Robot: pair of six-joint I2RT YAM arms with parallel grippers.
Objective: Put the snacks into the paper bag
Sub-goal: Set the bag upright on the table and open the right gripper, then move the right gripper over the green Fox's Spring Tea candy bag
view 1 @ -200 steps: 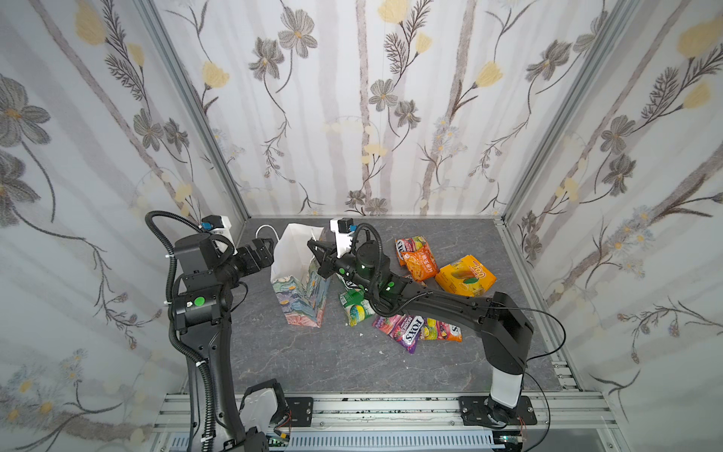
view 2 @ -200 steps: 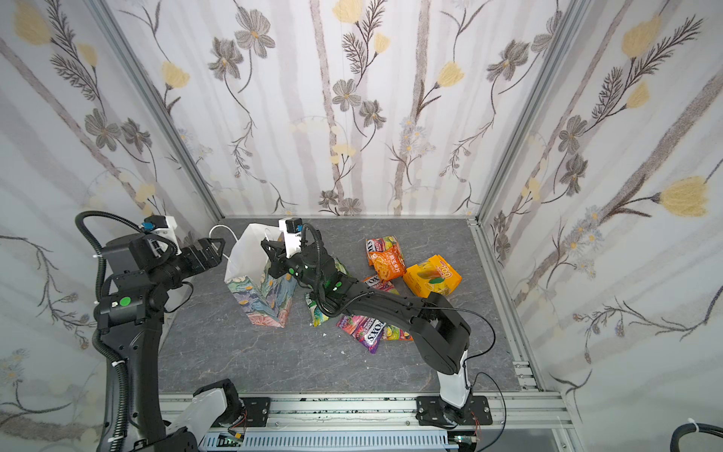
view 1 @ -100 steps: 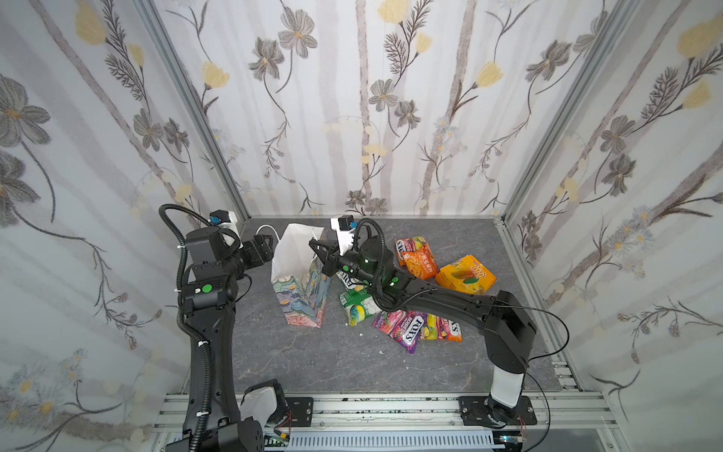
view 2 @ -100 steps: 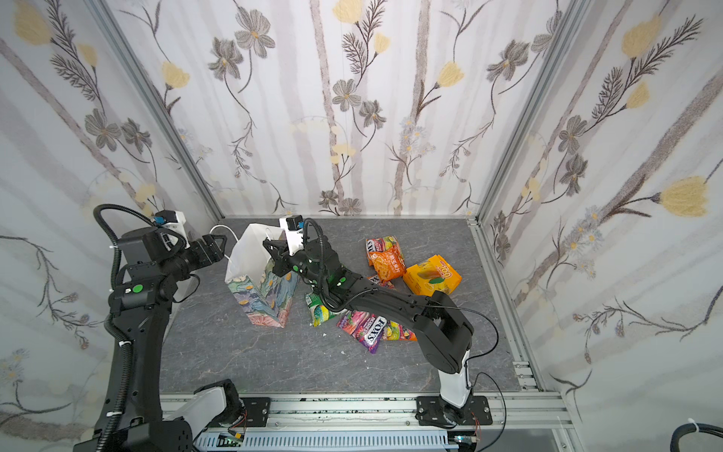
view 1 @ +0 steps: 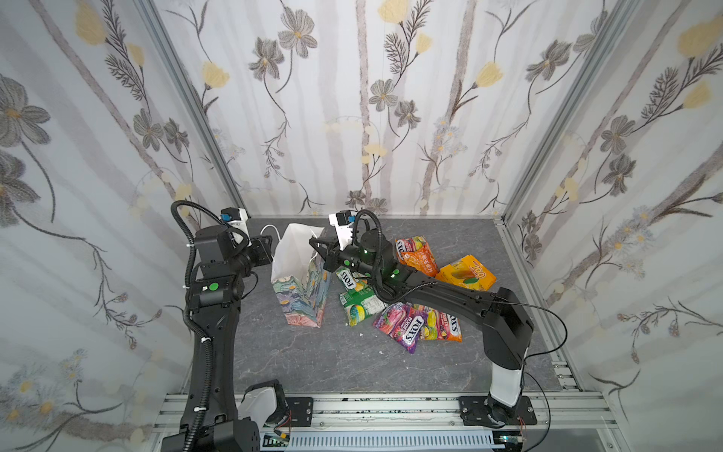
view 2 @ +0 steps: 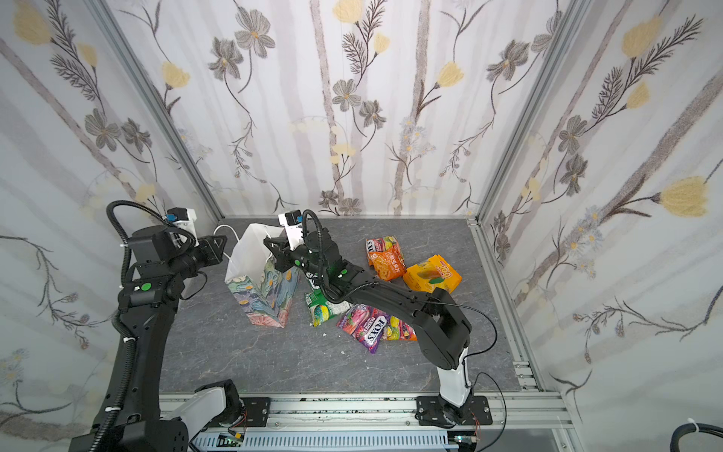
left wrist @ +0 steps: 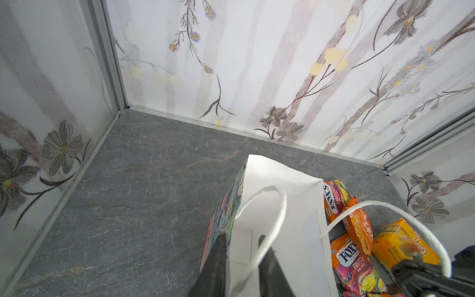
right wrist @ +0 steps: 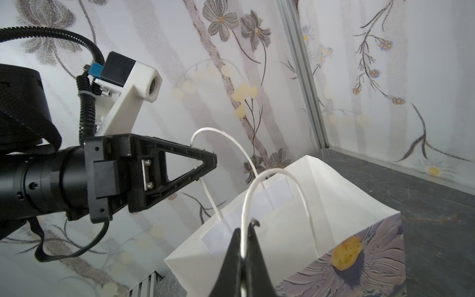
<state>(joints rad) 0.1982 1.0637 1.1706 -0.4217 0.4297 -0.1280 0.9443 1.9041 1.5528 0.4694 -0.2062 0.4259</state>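
**Paper bag held at both sides, snacks on the table.** An upright paper gift bag (view 1: 301, 301), white inside and painted with pastel flowers outside, is seen standing on the grey marbled tabletop (view 1: 332, 364). It is placed left of centre and toward the back wall, with its mouth spread between two black robot arms.

The bag's thin white right-hand cord handle (right wrist: 279, 171) is pinched between the closed fingers of the right gripper (right wrist: 246, 227), which is held at the rim on the bag's right side. The left gripper (left wrist: 241, 234) is positioned at the opposite rim. Its fingers (left wrist: 218, 262) are drawn narrow on either side of the left-hand cord handle (left wrist: 284, 205) (a slim gap is shown between them, and whether the cord is clamped cannot be told).

The snacks (view 2: 367, 326) are spread on the tabletop to the right of the bag. A green glossy candy pouch (view 1: 358, 309) is laid just beside the bag's base, partly covered by the right arm. A purple FOX'S berries pouch (view 1: 403, 328) and an orange FOX'S fruits pouch (view 1: 444, 328) are overlapped nearer the front, partly beneath that arm. Farther back, a crumpled orange foil pouch (view 1: 420, 260) is set just beside a yellow-orange carton (view 1: 467, 276). An orange-and-yellow FOX'S pack (view 1: 407, 244) is tucked partly under the foil pouch.
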